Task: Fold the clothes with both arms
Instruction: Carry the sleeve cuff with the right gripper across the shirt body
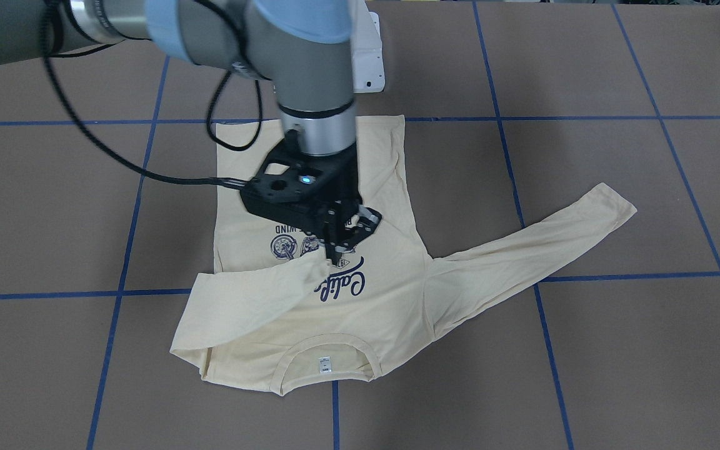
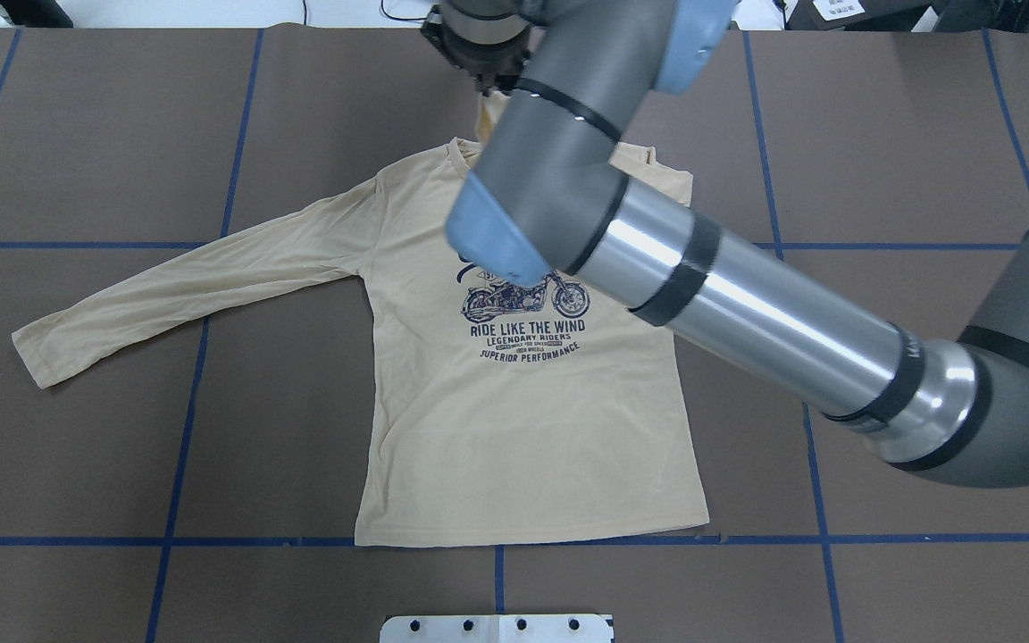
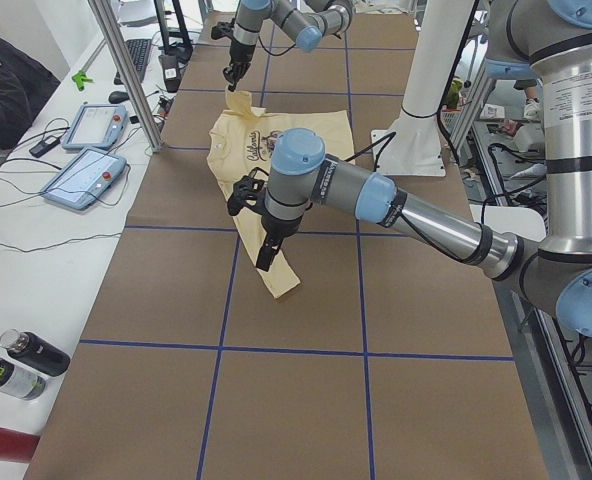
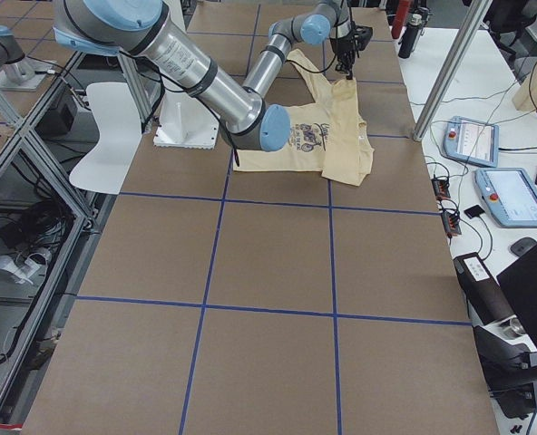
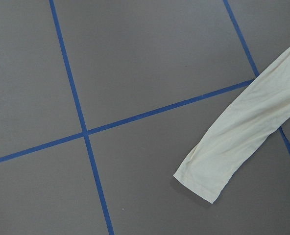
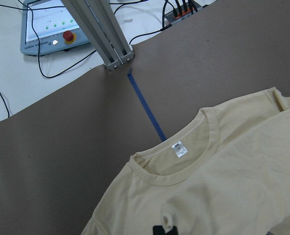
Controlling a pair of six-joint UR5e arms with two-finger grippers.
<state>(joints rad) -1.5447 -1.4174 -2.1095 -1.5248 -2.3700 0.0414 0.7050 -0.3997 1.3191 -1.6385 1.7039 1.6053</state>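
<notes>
over the shirt [image 1: 391,300] front, right end effector [image 1: 333,251] clamps a sleeve cuff [image 1: 311,270]; left end effector [image 3: 264,260] grip unclear.

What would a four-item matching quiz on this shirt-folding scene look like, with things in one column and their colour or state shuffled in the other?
Things:
1. sleeve on the robot's right side
2. sleeve on the robot's left side
3. neck tag
4. tape lines

States:
A. blue, crossing the table
B. pinched at the cuff by the right hand, drawn over the front of the T-shirt
C. white, inside the collar
D. stretched out flat on the table

Pairs: 1-B, 2-D, 3-C, 4-A.
</notes>
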